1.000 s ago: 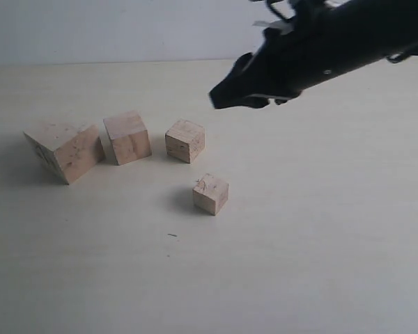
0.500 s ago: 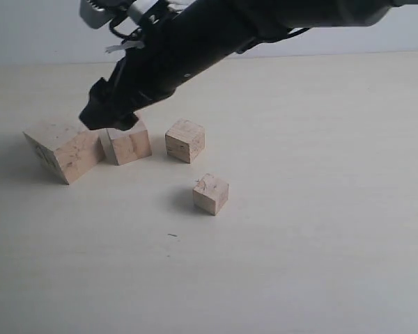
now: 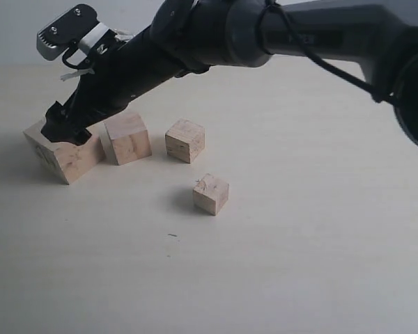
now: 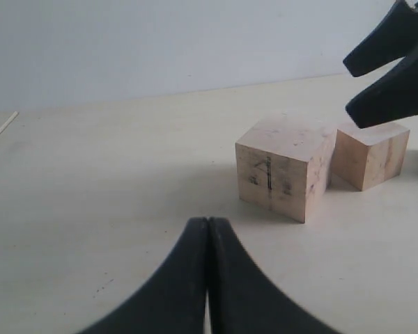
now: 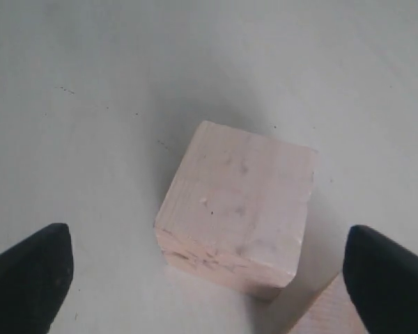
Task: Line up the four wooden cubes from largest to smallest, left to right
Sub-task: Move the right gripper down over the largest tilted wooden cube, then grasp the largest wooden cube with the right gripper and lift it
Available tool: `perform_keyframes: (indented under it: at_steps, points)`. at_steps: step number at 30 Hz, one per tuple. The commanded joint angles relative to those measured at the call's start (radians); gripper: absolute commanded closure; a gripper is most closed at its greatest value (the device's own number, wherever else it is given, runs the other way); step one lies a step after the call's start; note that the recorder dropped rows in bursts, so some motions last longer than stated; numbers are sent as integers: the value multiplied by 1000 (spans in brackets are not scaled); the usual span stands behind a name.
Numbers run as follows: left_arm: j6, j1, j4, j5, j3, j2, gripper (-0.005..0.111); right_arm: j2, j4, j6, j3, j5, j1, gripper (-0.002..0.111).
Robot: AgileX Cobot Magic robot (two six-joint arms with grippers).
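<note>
Four pale wooden cubes sit on the table. The largest cube [image 3: 68,158] is at the far left; dark marks on its face [image 4: 268,177] show in the left wrist view. To its right stand the second cube [image 3: 127,138] and the third cube [image 3: 184,140]. The smallest cube [image 3: 210,193] lies apart, nearer the front. My right gripper [image 3: 64,129] reaches across and hangs open over the largest cube [image 5: 237,212], one finger [image 5: 28,278] on each side, not touching it. My left gripper [image 4: 207,224] is shut and empty, a little way from the largest cube.
The pale tabletop [image 3: 299,243] stretches right and front of the cubes. A light wall [image 4: 160,42] rises behind the table's far edge. The right arm [image 3: 265,31] spans the back of the scene above the cubes.
The right arm has swept from the upper right across to the far left, passing over the second cube, and now hovers over the largest cube. The cubes have not moved.
</note>
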Motion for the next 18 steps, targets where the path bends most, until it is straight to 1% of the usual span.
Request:
perform_keyframes:
  at_steps: [1,9,18]
  points:
    - [0,3,2,-7,0,-6,107,82,45,7,-89,0,2,6]
    - [0,3,2,-7,0,-6,107,191,41,28,-191,-19,26,6]
    - [0,3,2,-7,0,-6,107,221,4,38,-194,-78,26,6]
